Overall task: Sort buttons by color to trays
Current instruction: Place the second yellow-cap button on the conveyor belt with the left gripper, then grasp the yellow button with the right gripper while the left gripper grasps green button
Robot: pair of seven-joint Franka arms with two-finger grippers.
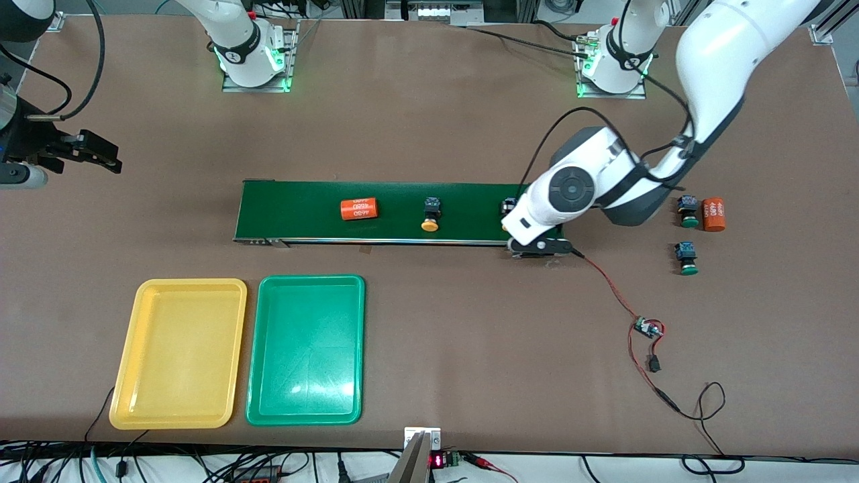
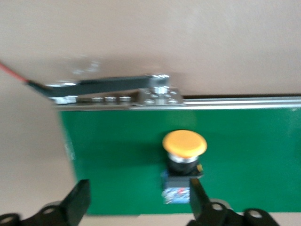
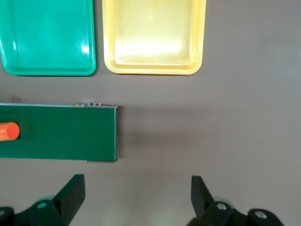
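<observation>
Left arm lining up on a yellow button

Left gripper (image 2: 136, 200) hangs fingers-open over the belt-end button (image 2: 184, 148); next it drops and pinches. Right gripper (image 3: 136, 197) waits open near the tabletop edge.

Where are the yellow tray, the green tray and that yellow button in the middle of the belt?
yellow tray (image 1: 180, 353), front view, bare floor.
green tray (image 1: 306, 349), front view, bare floor.
yellow button (image 1: 430, 225), front view, round cap.

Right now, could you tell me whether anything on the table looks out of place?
Both trays, yellow and green, hold nothing. Orange cylinders mingle with the buttons: one on the belt, another beside a green button.
</observation>
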